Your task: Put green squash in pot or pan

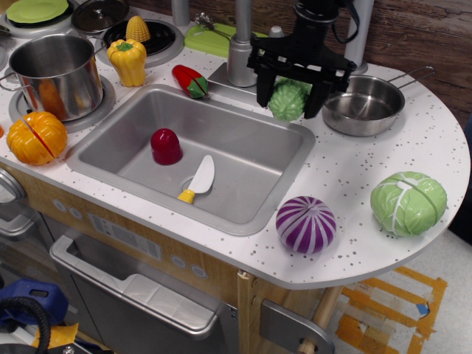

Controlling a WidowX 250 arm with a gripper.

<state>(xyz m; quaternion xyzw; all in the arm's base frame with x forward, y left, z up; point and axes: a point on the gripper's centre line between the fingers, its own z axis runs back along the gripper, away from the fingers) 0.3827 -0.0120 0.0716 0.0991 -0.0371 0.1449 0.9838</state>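
Note:
My black gripper point(289, 94) is shut on the green squash point(287, 99), a small ribbed green toy, and holds it lifted above the far right corner of the sink. The shallow steel pan point(363, 105) with a thin wire handle sits on the counter just right of the gripper. The squash hangs left of the pan's rim, not over it.
The sink point(221, 166) holds a red toy point(166, 145) and a yellow-handled knife point(197, 179). A faucet point(241, 44) stands just left of the gripper. A purple onion point(305, 224), pale cabbage point(408, 202), tall pot point(59, 74), yellow pepper point(127, 61) and orange pumpkin point(38, 137) stand around.

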